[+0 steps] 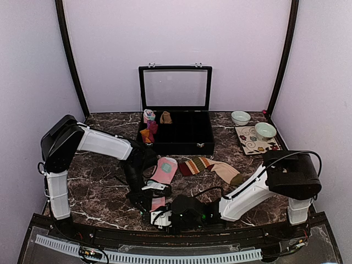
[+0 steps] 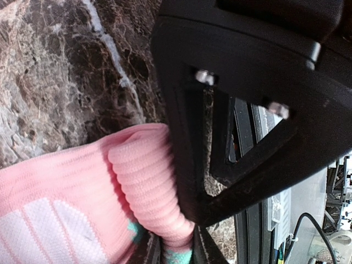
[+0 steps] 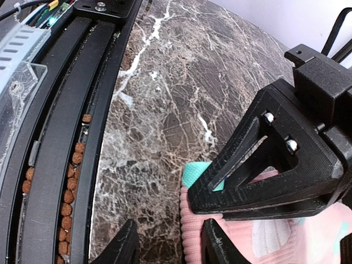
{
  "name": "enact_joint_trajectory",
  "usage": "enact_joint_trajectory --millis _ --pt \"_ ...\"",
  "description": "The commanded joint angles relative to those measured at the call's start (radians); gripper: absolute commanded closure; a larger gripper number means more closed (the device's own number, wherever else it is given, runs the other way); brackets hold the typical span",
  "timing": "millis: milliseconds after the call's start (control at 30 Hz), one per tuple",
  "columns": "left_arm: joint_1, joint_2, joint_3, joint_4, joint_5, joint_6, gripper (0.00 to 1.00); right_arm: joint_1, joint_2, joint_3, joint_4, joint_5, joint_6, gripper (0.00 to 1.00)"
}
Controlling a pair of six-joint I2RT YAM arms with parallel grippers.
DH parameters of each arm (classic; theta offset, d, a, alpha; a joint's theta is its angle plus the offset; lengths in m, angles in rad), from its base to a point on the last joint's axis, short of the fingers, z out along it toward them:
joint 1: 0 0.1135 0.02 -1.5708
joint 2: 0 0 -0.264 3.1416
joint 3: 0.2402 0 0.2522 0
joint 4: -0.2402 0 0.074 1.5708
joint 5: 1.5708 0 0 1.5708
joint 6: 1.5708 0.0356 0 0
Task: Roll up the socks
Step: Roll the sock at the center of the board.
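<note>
Left wrist: ribbed pink sock [image 2: 82, 192], mint-white patterned, doubled over in grip of left pincer [image 2: 173, 254]; right pincer [image 3: 170, 245] half-open alongside.

Both arms: white moulded link shells [image 1: 104, 143], black joint housings [image 1: 291, 175]. One thin black cable [image 1: 300, 152] loops over the right arm's big housing, well back from its gripper. Left gripper [image 2: 175, 254] and right gripper [image 3: 168, 245] match: matte black printed fingers [image 3: 264, 165], open triangular frames, layer lines visible, two silver screw heads [image 3: 290, 144] set back from the tips.
</note>
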Motion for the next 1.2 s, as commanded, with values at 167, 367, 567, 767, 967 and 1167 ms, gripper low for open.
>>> enact_joint_trajectory --millis 167,367,567,767,967,1167 --pt "0.007 0.074 -0.039 0.016 -0.224 -0.005 0.78 -0.044 -0.02 0.003 -0.011 0.014 -0.024 0.6" --pt "0.007 0.074 -0.041 0.021 -0.225 -0.003 0.78 -0.042 0.008 -0.001 -0.023 -0.026 -0.004 0.7" --pt "0.007 0.069 -0.042 0.024 -0.225 -0.006 0.76 -0.039 0.029 0.001 -0.017 -0.024 0.004 0.72" --pt "0.007 0.05 -0.051 0.034 -0.217 -0.012 0.66 -0.039 0.066 0.005 -0.012 -0.03 0.029 0.76" --pt "0.016 -0.098 -0.131 0.075 -0.223 -0.067 0.52 -0.039 0.073 0.001 -0.045 -0.06 0.084 0.94" --pt "0.038 -0.325 -0.284 0.188 -0.252 -0.132 0.5 -0.041 0.059 -0.025 -0.061 -0.085 0.139 1.0"
